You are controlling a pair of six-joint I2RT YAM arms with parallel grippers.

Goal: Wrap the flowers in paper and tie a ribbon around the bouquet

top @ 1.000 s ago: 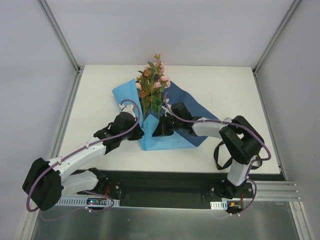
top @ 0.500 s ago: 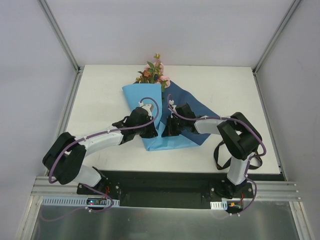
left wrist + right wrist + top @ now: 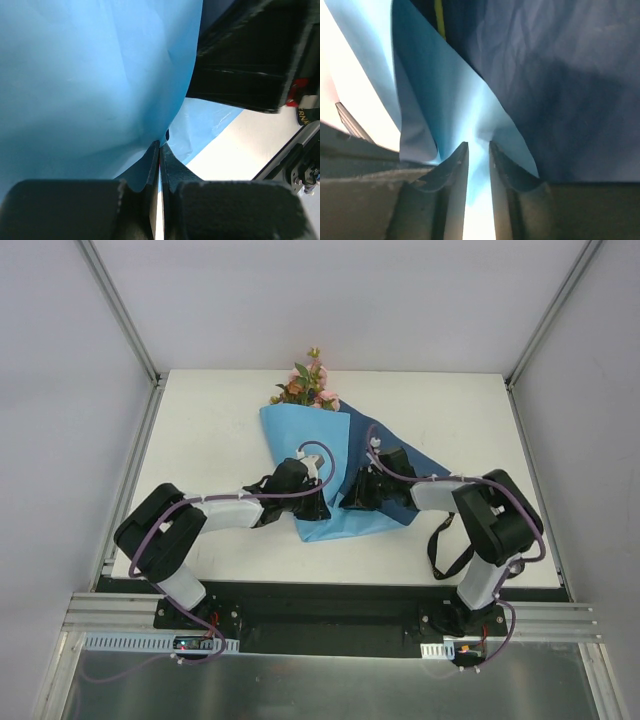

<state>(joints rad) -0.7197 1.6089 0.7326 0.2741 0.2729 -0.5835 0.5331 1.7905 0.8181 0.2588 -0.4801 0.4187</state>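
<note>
Left pincer [image 3: 160,146]: clamped on paper [image 3: 300,435] flap, folded over flowers [image 3: 308,386] | Blooms: protrude beyond paper's far edge | Right pincer [image 3: 479,146]: narrowly parted astride paper's near fold | Risk: unclamped fold may spring open, loosening wrap.

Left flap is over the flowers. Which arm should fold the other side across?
Right. The right fingers sit slightly apart around the paper, beside its unfolded navy side. The left fingers are shut on the folded flap, probably pinning it.
</note>
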